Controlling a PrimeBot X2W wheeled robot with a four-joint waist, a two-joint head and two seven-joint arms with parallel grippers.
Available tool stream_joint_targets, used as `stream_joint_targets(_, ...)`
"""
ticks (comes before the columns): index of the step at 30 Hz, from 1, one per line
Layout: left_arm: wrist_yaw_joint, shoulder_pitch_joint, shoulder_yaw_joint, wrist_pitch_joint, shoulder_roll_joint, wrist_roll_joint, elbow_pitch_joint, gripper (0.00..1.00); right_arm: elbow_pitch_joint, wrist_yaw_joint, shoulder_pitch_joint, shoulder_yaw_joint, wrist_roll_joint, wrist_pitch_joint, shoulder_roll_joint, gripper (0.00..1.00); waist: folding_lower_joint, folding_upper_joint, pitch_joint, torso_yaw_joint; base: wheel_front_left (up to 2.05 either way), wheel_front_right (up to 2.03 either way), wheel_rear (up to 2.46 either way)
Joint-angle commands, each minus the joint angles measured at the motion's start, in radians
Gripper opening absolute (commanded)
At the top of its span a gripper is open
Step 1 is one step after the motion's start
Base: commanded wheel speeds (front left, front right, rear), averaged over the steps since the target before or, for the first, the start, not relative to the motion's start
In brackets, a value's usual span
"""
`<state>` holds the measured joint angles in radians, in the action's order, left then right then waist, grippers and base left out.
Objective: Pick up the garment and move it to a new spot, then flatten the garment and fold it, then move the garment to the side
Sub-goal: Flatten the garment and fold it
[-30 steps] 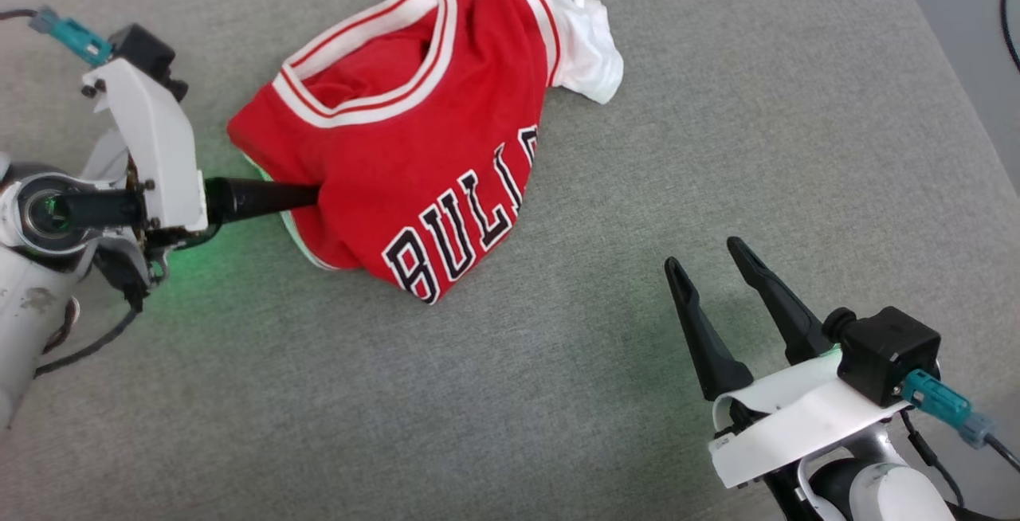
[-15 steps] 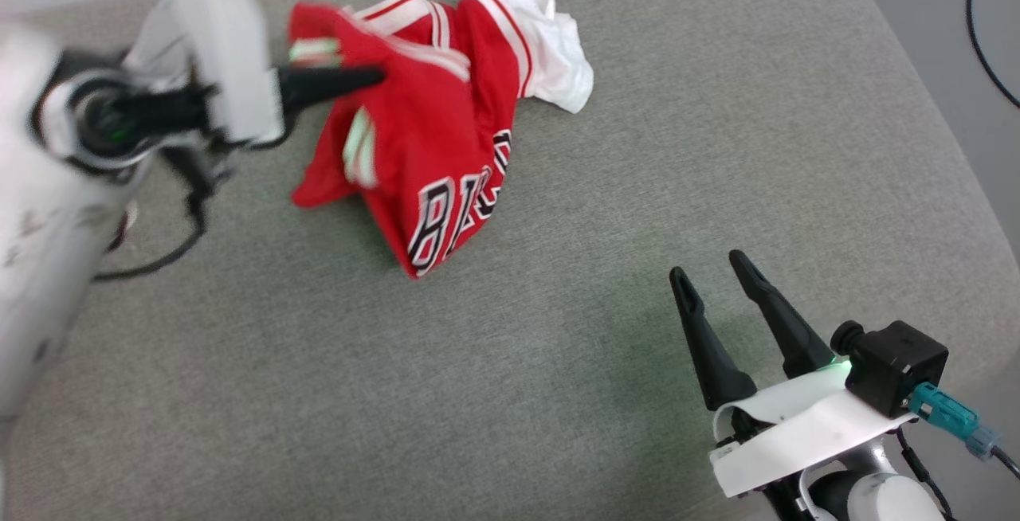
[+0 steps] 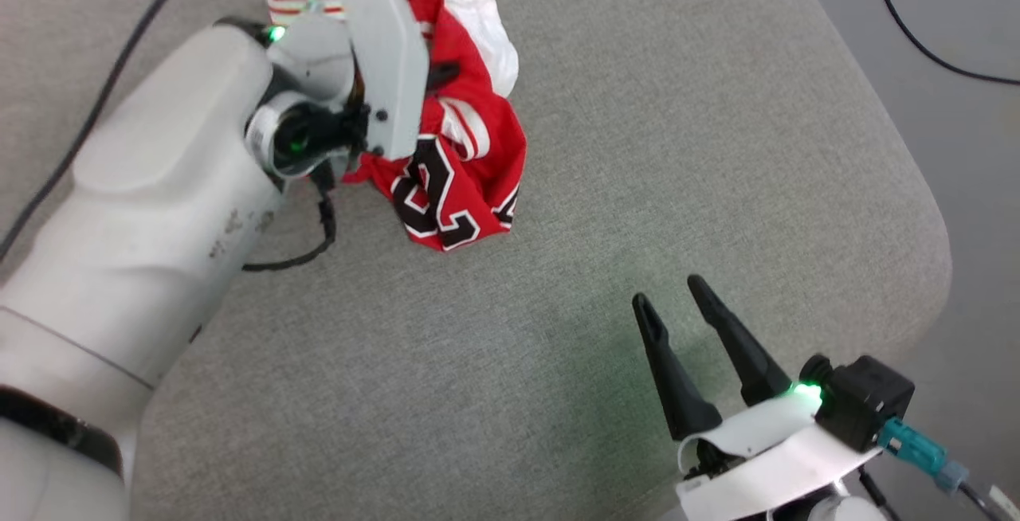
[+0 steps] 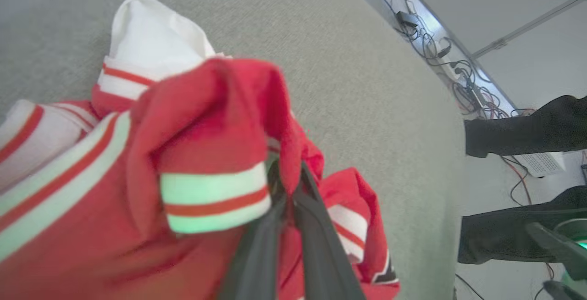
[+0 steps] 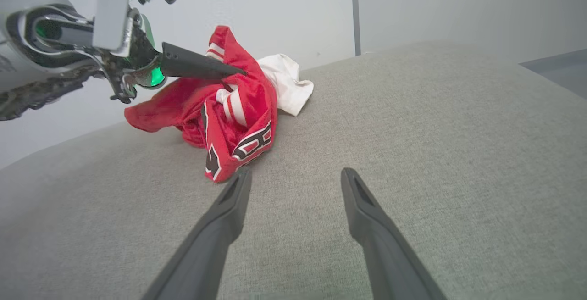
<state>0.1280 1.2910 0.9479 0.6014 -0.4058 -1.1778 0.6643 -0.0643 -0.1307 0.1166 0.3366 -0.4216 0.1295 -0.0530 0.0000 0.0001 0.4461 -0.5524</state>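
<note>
The garment is a red shirt with white sleeves, striped trim and black white-outlined lettering. It lies in a bunch under my left gripper, which is shut on a fold of red cloth near the striped trim. In the right wrist view the left gripper holds part of the garment raised, while its lower hem and white sleeve rest on the grey cushion. My right gripper hovers low over the cushion at the near right, open and holding nothing.
The grey padded surface has a rounded edge at the right, with floor and a black cable beyond. Tangled cables and two dark shapes lie past the far edge. A pale wall stands behind.
My left gripper has lifted a fold of the garment off the cushion, so it is bunched instead of lying spread. The head view has shifted. The right gripper stays open in much the same place.
</note>
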Motion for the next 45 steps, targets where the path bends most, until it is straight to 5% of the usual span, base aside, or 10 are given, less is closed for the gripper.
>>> stream_joint_targets(1,0.003,-0.014,0.006,-0.015,-0.009,0.007,0.020,0.00,0.004,0.000,-0.011,0.006,-0.003,0.010,0.003,1.00,0.0000,-0.0001,0.033,-0.020,0.00,0.00,0.00)
stream_joint_targets(3,0.003,-0.018,0.028,-0.054,-0.012,0.035,0.050,0.00,0.007,0.000,-0.015,0.011,-0.008,0.023,0.003,1.00,0.0000,-0.0001,0.039,-0.022,0.00,0.00,0.00)
stream_joint_targets(5,0.003,-0.025,0.041,-0.074,-0.010,0.024,0.056,0.38,0.015,0.000,-0.014,0.014,-0.009,0.027,0.003,1.00,0.0000,-0.0001,0.039,-0.023,0.00,0.00,0.00)
stream_joint_targets(7,0.003,-0.024,0.046,-0.082,-0.022,0.003,0.046,1.00,0.023,0.000,0.002,0.020,-0.007,0.019,0.003,1.00,0.0000,-0.0001,0.028,-0.022,0.00,0.00,0.00)
stream_joint_targets(22,0.004,0.047,0.116,0.070,-0.091,-0.169,-0.229,1.00,0.005,0.000,0.048,-0.034,0.053,-0.076,0.002,1.00,0.0000,-0.0001,-0.072,0.136,0.00,0.00,0.00)
stream_joint_targets(45,0.004,0.104,0.169,0.050,-0.124,-0.164,-0.074,1.00,0.026,0.000,0.034,0.036,-0.008,-0.004,0.003,1.00,0.0000,-0.0001,0.006,0.007,0.00,0.00,0.00)
